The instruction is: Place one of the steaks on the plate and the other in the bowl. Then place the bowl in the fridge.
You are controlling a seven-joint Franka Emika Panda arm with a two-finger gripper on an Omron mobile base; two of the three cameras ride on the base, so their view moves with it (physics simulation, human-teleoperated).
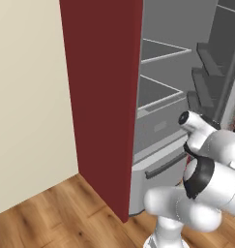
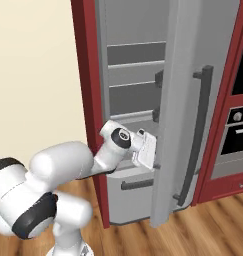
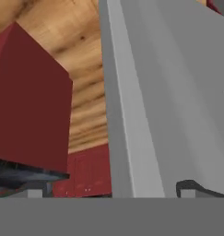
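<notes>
The white arm [image 2: 68, 165] reaches forward from the base toward the open fridge [image 1: 102, 97], its wrist level with the gap just above the lower drawer [image 1: 160, 169]. In the right base view the gripper [image 2: 149, 152] sits right against the inner edge of the grey fridge door [image 2: 180, 100], which stands open. Its fingers are spread as wide as they go and hold nothing; in the hand view the finger tips [image 3: 196, 188] show dark at the bottom, with the pale door surface running between and past them. Beyond the hand, the grey interior holds two shelves [image 1: 160, 51], one above the other, and door racks [image 1: 206, 77] line the inside of the door. Farther right stands a built-in oven [image 2: 235, 132] in red cabinetry. Wooden flooring [image 1: 56, 213] lies below.
</notes>
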